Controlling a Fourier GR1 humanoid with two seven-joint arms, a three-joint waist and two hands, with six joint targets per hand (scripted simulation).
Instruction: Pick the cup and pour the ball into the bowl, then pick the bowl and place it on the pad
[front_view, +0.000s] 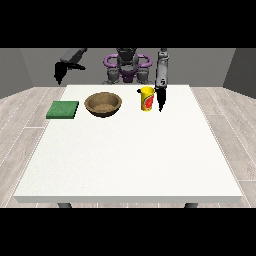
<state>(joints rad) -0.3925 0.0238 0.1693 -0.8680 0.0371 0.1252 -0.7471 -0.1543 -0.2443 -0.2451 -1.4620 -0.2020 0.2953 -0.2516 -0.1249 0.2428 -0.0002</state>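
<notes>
Front view shows my yellow cup (146, 98) standing upright on the white table (130, 155), towards the far edge. It bears a red label with some pale marking, but I can read no writing on it. What lies inside the cup is hidden from this side, so I cannot tell whether the ball is there.

My brown bowl (103, 104) sits near the cup, towards the view's left, and its inside looks bare brown. Beyond it, near the table's left edge, lies the flat green pad (63, 109), with nothing on it.

My hand at the view's right (161, 100) hangs pointing down just beside the cup, fingers straight and holding nothing; whether it touches the cup I cannot tell. My hand at the view's left (59, 73) is raised off the table behind the pad; its fingers I cannot make out.
</notes>
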